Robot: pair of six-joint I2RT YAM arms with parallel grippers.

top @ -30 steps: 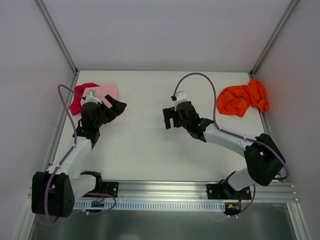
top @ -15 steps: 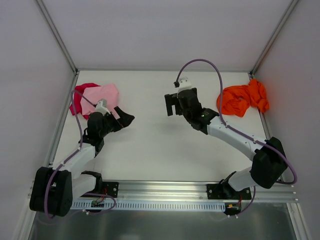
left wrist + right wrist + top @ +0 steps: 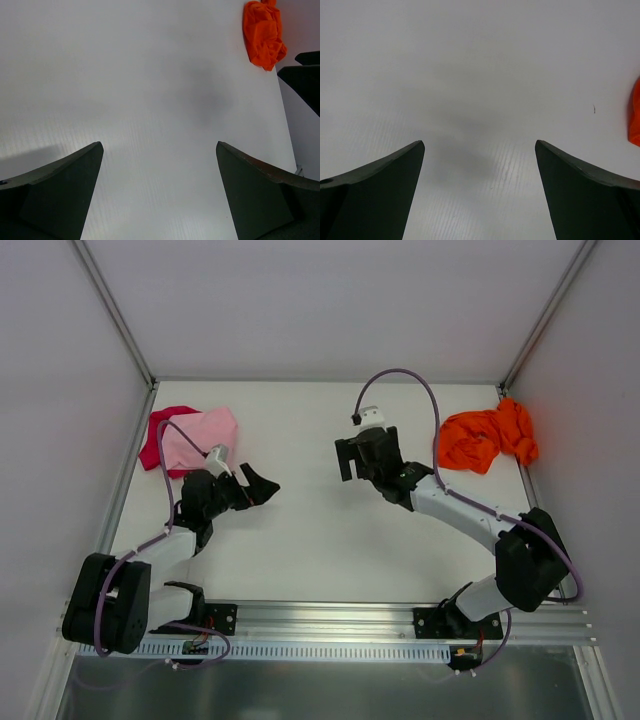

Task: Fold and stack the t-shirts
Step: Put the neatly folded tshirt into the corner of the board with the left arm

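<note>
Left gripper (image 3: 264,485) and right gripper (image 3: 346,459) both gaping wide, empty. Pink shirt (image 3: 200,430) on magenta shirt (image 3: 156,443) at bench's (image 3: 300,535) left edge, orange shirt (image 3: 487,438) far-right corner.

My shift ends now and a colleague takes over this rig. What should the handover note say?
Grippers: the left gripper is open and empty above the table; the right gripper is the same.
Things: the light pink t-shirt lies on the magenta t-shirt, far left; the orange t-shirt is crumpled, far right.
Done: pink sits on magenta; fold quality unclear.
Left: fold the orange one and add it to the stack.
</note>
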